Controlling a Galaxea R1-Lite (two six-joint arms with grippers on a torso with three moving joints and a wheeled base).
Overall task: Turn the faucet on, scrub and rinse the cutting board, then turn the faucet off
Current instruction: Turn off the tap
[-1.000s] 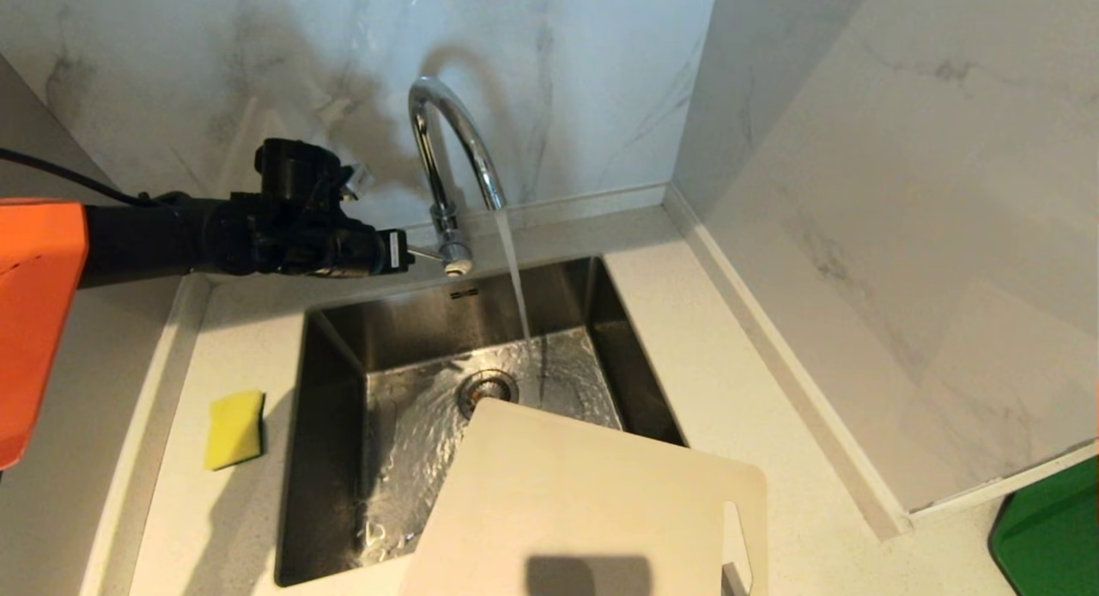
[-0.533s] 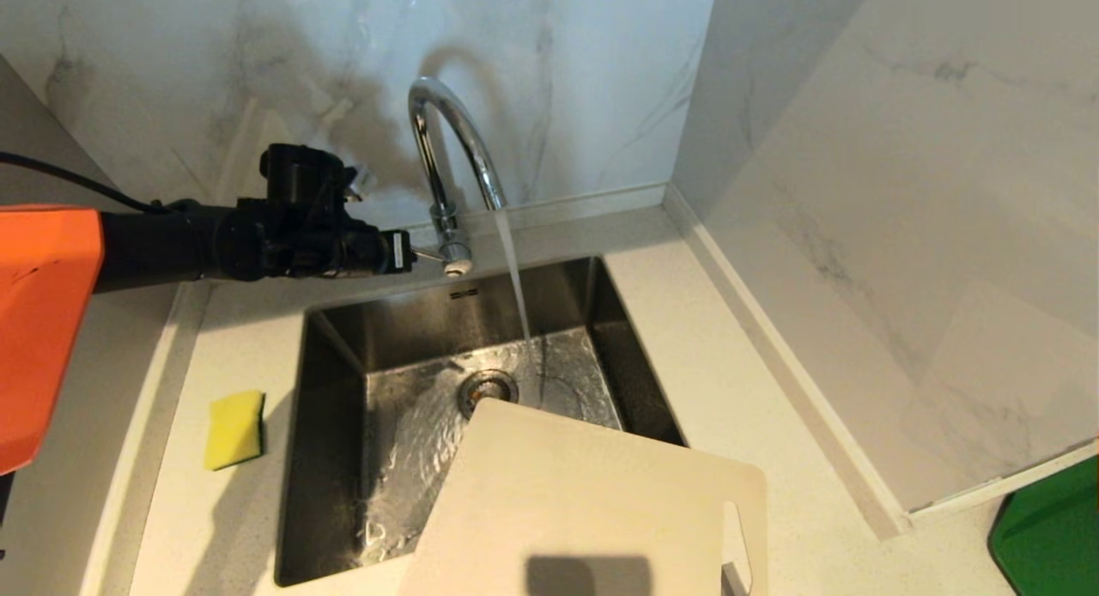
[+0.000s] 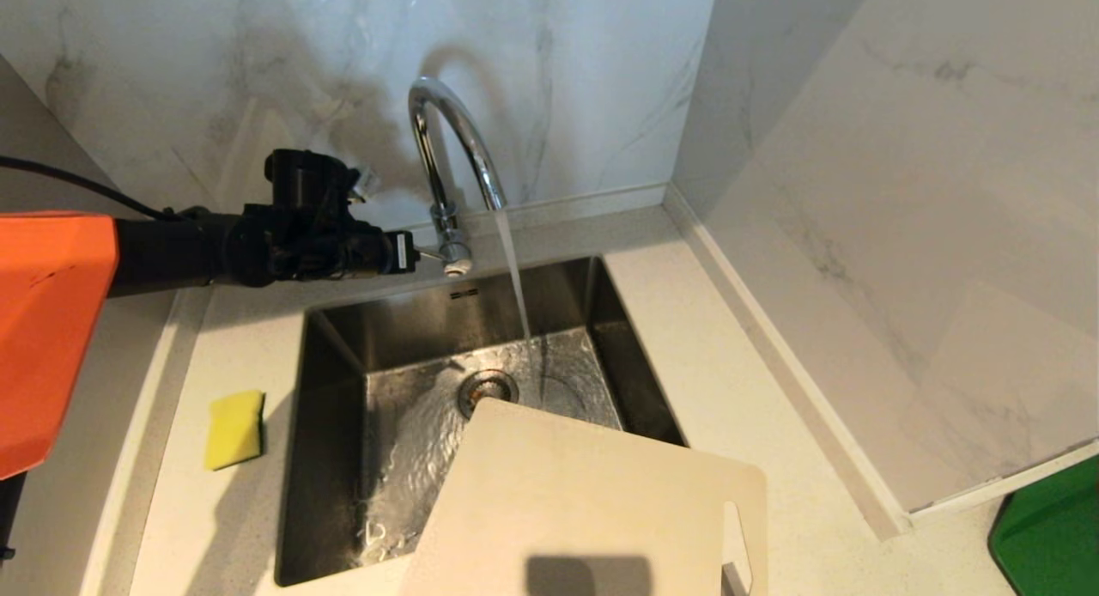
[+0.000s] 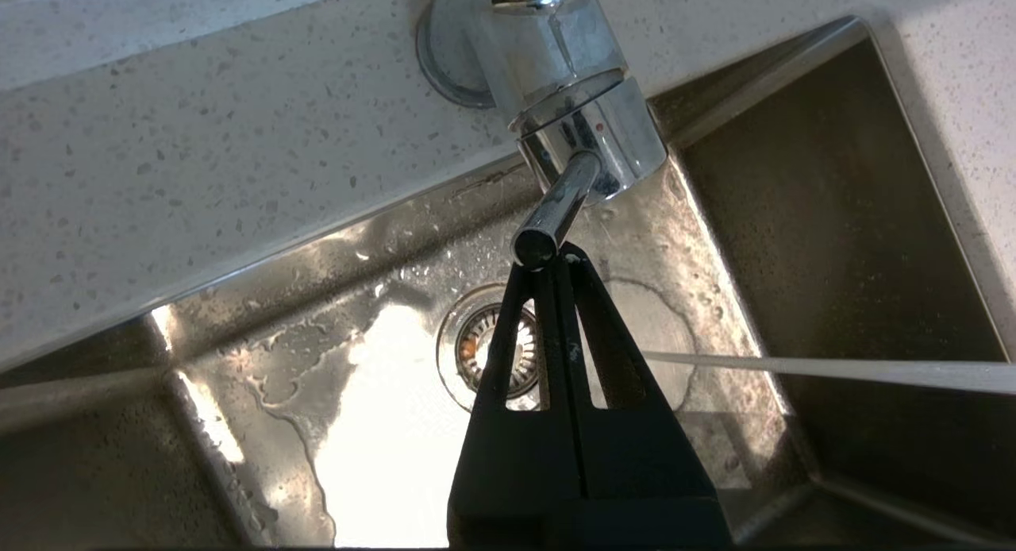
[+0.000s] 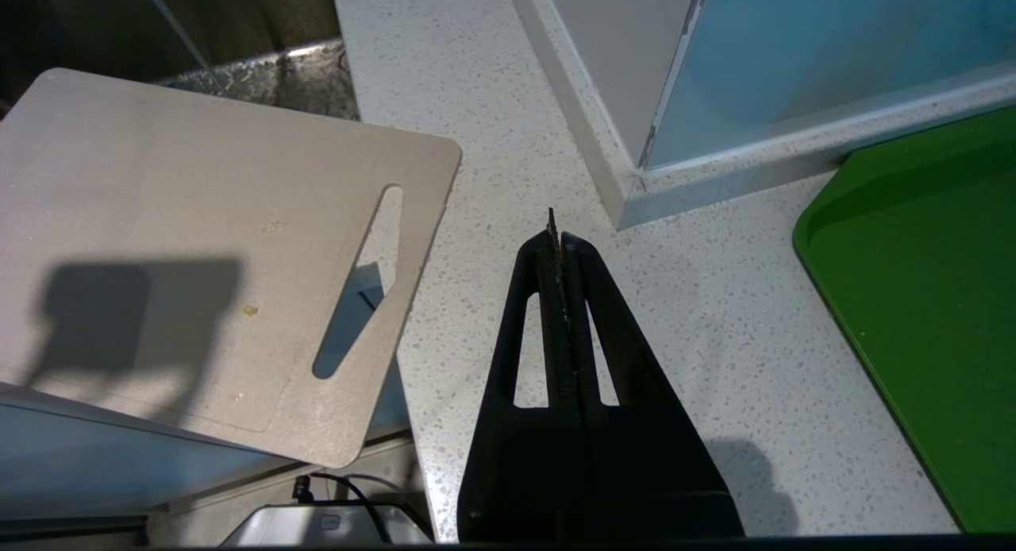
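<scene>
My left gripper (image 4: 556,257) sits with its jaws pressed flat together, holding nothing; the closed tip meets the end of the thin lever (image 4: 556,209) that sticks out from the base of the faucet (image 3: 451,149). A closed wedge suits this job: I judge the lever wants a nudge, not a pinch. Water (image 3: 515,270) is running from the arched spout into the sink (image 3: 335,355), striking the steel floor near the drain (image 3: 487,388) and sheeting toward the near wall, so the turn-on step looks done. The cutting board (image 3: 584,501) lies tilted across the sink's near right corner, part over the basin and part over the counter (image 3: 730,364), slot handle toward the right (a few faint brownish specks show in the right wrist view). The stream falls just beyond its far edge, not on it, so it will need shifting under the flow. The yellow sponge (image 3: 234,428) waits on the counter left of the sink, well apart from the board. My right gripper (image 5: 559,241) hovers parked over the speckled counter beside the board's handle, fingers shut on nothing, a green tray (image 5: 921,297) off to its side. Pale marble walls close in behind and on the right.
</scene>
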